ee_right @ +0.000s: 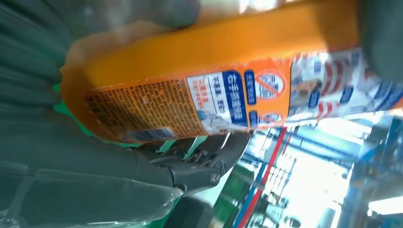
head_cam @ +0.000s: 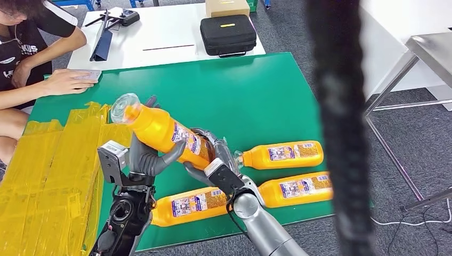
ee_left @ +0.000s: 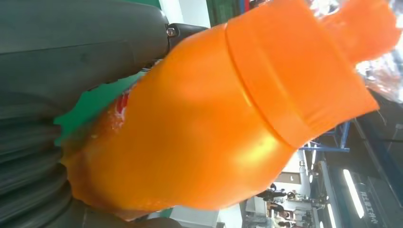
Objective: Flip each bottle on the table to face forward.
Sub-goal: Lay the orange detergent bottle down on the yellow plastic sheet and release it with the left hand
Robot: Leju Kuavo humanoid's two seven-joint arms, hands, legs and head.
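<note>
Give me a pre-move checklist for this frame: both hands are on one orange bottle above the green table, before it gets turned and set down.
1. Left hand grips the held bottle near its middle: ok.
2. Right hand supports the bottle's base end: ok.
3. Held bottle lifted off the green table, tilted cap-up: ok.
4. Label side facing forward: cannot tell; the right wrist view shows printed text, but which face it is remains unclear.
5. Three lying bottles, near one, upper right one, lower right one, apart from the held one: ok.
6. Person's hand rests at the table's far corner, away from the bottles: ok.
</note>
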